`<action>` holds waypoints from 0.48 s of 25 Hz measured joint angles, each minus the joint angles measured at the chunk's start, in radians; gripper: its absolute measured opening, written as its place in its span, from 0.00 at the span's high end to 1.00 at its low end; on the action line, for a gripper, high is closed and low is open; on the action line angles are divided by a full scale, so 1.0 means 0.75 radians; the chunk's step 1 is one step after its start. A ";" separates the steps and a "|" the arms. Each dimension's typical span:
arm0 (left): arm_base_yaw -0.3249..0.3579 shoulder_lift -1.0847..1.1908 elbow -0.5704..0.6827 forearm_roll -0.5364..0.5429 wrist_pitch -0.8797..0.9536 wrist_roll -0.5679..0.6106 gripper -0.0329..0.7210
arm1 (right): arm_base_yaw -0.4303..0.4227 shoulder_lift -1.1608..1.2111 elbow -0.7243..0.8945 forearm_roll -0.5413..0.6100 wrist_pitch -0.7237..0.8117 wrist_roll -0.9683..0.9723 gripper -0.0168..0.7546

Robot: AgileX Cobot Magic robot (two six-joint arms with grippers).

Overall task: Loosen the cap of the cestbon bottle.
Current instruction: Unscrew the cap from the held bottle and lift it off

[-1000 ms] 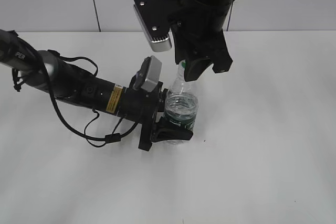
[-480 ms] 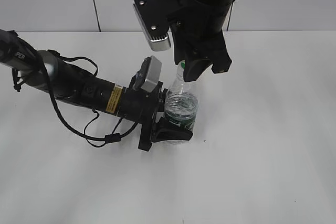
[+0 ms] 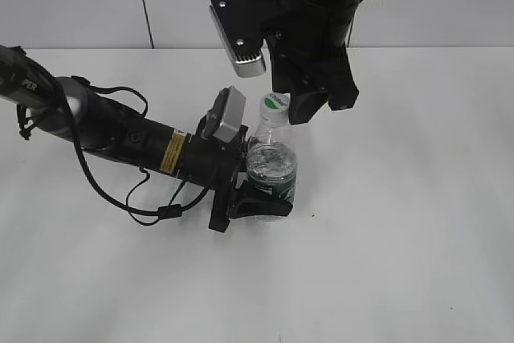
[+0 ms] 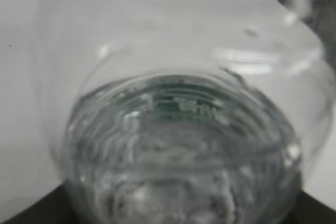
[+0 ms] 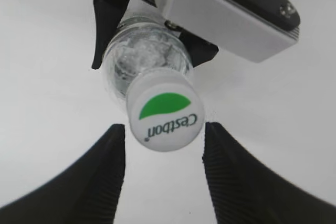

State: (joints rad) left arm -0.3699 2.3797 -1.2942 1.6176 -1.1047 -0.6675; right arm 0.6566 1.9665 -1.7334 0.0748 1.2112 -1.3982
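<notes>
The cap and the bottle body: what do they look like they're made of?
The cap: opaque white plastic by the look, smooth matte top with a printed green logo. The bottle: clear thin plastic, glossy, with water and the table visible through its ribbed wall; a dark green label band wraps the lower part.

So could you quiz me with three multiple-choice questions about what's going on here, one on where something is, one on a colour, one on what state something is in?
1. Where is the left gripper?
A. lying flat on the table
B. clamped around the lower body of the cestbon bottle
C. on the cap

2. What colour is the shape printed on the cap?
A. red
B. blue
C. green

3. How is the right gripper?
A. open, fingers either side of the cap, not touching
B. shut on the cap
C. holding the cap away from the bottle

Answers: 1 B, the exterior view shows it gripping the bottle. 2 C, green above "Cestbon". 3 A, the right wrist view shows gaps on both sides.
</notes>
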 joint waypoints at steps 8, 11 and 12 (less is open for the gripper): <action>0.000 0.000 0.000 0.001 0.000 0.000 0.42 | -0.002 -0.026 0.000 -0.004 0.002 0.092 0.44; 0.000 0.000 0.000 0.001 0.000 0.000 0.42 | -0.002 -0.047 -0.001 -0.004 0.004 0.212 0.44; 0.000 0.000 0.000 0.001 0.000 0.000 0.42 | -0.002 -0.051 -0.008 -0.004 0.007 0.250 0.44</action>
State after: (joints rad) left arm -0.3697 2.3797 -1.2942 1.6185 -1.1047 -0.6675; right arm 0.6551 1.9281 -1.7395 0.0717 1.2163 -1.2110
